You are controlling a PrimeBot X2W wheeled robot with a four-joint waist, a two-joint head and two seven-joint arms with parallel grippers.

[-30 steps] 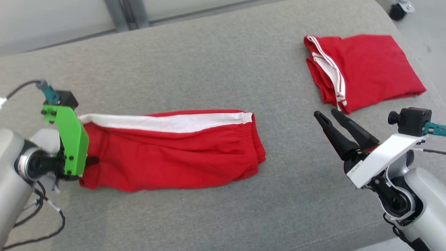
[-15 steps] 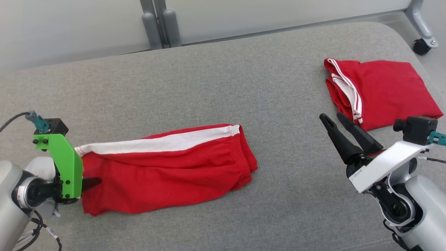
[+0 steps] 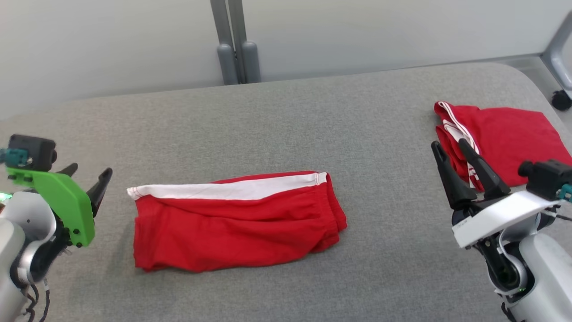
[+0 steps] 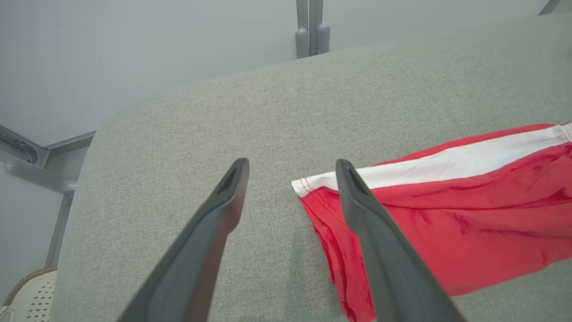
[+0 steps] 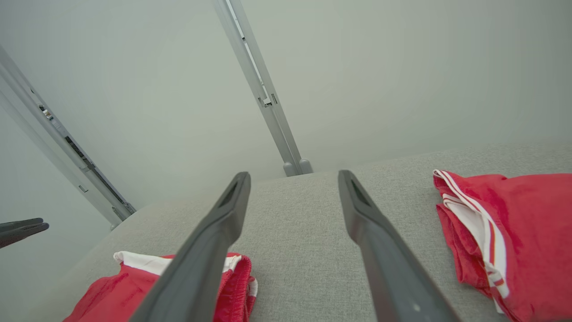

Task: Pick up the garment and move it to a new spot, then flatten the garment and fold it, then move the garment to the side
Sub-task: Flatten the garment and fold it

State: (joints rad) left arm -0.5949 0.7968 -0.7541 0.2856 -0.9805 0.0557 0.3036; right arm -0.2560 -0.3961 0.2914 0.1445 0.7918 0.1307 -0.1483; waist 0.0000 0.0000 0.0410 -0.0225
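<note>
The garment (image 3: 237, 223) is a pair of red shorts with a white side stripe, lying folded lengthwise in the middle of the grey padded table (image 3: 286, 116). My left gripper (image 3: 89, 172) hangs open a little left of the garment's left end, touching nothing. In the left wrist view the open left gripper (image 4: 290, 163) frames bare table, with the garment's (image 4: 447, 210) hem corner just behind the right finger. My right gripper (image 3: 447, 144) stands open and empty at the right. The right wrist view has the right gripper (image 5: 292, 174) above the table and the garment's (image 5: 111, 290) waistband end at the lower left.
A second folded red garment (image 3: 514, 138) with white stripes lies at the table's back right, just behind my right fingers, and also appears in the right wrist view (image 5: 527, 223). A grey post (image 3: 234, 49) stands at the wall behind. A white basket (image 4: 27, 295) sits below the table's left end.
My left gripper has opened, let go of the garment's left end and drawn back to the left. The garment now lies free. The head camera has tilted up, shifting the whole picture down.
</note>
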